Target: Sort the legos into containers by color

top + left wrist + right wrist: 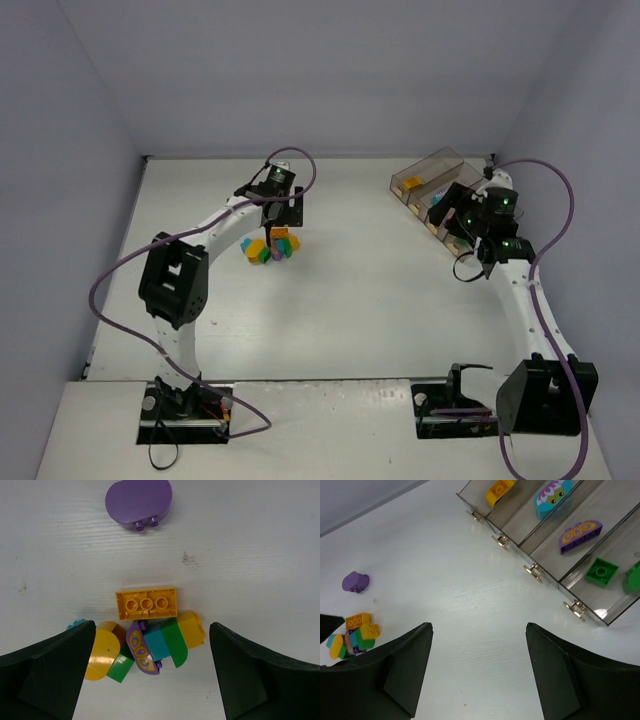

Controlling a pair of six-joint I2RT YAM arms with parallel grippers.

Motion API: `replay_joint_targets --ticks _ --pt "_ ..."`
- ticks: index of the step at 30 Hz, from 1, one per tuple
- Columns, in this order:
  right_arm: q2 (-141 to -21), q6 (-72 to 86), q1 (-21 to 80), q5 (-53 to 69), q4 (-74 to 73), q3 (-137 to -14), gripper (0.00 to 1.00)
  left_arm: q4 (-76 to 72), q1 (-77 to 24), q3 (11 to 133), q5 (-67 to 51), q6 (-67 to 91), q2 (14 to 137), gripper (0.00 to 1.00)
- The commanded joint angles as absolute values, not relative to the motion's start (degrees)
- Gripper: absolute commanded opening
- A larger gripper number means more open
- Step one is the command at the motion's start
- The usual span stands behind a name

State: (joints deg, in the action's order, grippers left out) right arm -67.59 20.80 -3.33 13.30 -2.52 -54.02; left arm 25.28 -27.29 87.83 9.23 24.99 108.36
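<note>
The legos lie in a tight pile (267, 249) on the white table under my left gripper (271, 232). In the left wrist view that gripper (151, 627) is open and empty, and its fingers straddle the pile: an orange flat brick (146, 603), a yellow brick (193, 626), a green one (175, 643), a teal one (155, 644), a purple butterfly piece (140, 650) and a yellow rounded piece (102, 650). A purple rounded brick (138, 502) lies apart, beyond the pile. My right gripper (479, 625) is open and empty beside the containers (546, 549).
The containers (437, 166) stand at the back right. They hold an orange brick (499, 490), a teal piece (552, 492), a purple butterfly piece (580, 532) and two green bricks (601, 572). The pile (353, 635) and the purple brick (355, 581) show far left.
</note>
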Motion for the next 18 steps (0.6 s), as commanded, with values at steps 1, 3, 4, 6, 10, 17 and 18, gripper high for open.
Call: replay_joint_targets --ticks 1,3,4,6,10,17,18 --pt "-63.6 21.4 -3.4 17.1 -1.1 -52.6 0.72 31.4 -27.0 93.1 13.6 28.7 110.8 0.9" --pt "-62.4 21.5 -3.4 18.7 -1.1 -51.6 0.72 32.6 -26.7 95.7 13.8 29.1 114.1 0.9" --pt "-62.1 21.4 -3.4 19.1 -1.1 -51.4 0.72 33.7 -26.2 96.5 13.5 29.8 115.1 0.9" --pt "-61.7 21.4 -3.4 20.0 -1.1 -50.7 0.73 33.8 -25.6 97.6 12.4 30.2 117.2 0.9" --pt "-61.2 20.9 -3.4 20.9 -1.1 -50.1 0.73 33.2 -24.9 98.5 11.2 30.3 119.7 0.89" --pt "-61.2 20.7 -3.3 21.6 -1.1 -49.7 0.73 33.4 -24.9 100.0 10.2 31.4 122.6 0.5" --pt "-61.2 20.7 -3.3 21.6 -1.1 -49.7 0.73 33.3 -24.9 99.8 9.9 31.8 122.4 0.43"
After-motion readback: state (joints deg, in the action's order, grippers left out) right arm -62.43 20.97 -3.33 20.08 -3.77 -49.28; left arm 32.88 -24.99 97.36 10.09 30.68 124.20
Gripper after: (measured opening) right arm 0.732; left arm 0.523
